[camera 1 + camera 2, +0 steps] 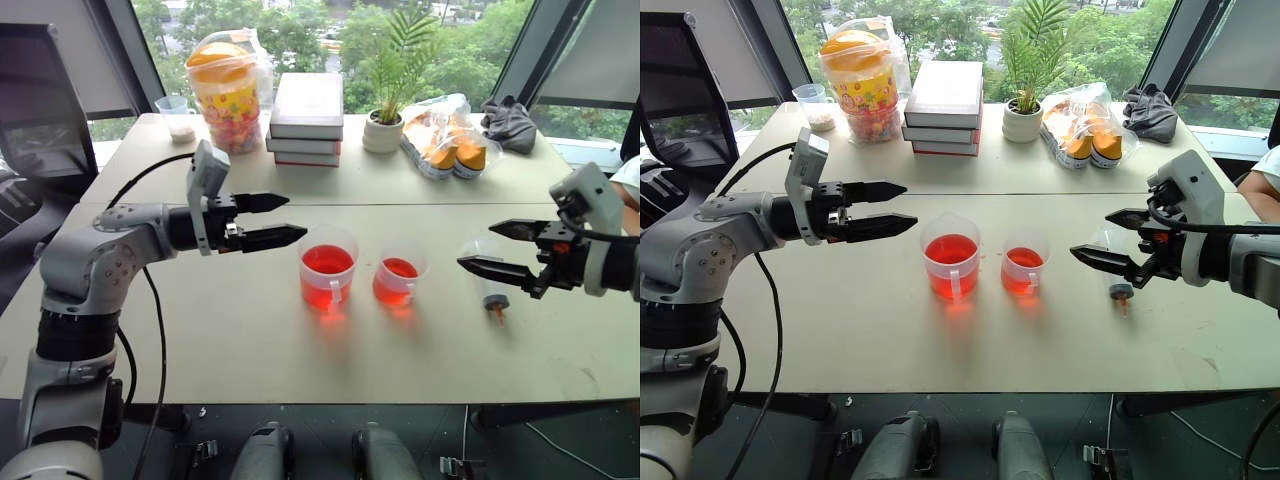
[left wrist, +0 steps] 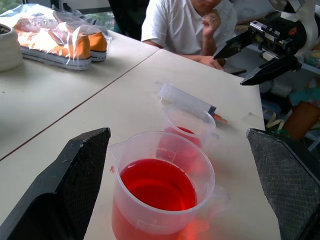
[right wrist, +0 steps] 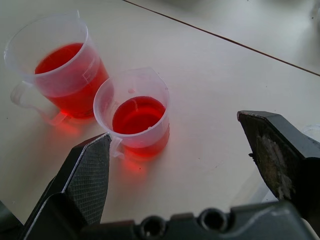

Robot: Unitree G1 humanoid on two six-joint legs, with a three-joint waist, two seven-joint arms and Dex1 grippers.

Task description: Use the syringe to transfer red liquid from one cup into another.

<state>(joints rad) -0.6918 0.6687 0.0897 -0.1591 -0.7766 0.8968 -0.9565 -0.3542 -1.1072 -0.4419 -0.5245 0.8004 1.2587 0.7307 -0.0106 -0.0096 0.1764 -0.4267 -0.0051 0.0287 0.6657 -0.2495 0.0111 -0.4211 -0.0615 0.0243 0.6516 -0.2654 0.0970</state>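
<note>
still at the pickup step: both claws, left claw [image 1: 265,220] and right claw [image 1: 492,250], gape empty, so the right must drop onto the syringe [image 1: 488,287] at centre right.

The left arm is held out level, elbow bent, its black two-fingered left end effector [image 1: 272,219] pointed toward the robot's right with fingers spread wide and nothing between them. The right arm is reached in from the opposite side, its black right end effector [image 1: 493,247] angled slightly downward, fingers likewise parted and empty.
</note>
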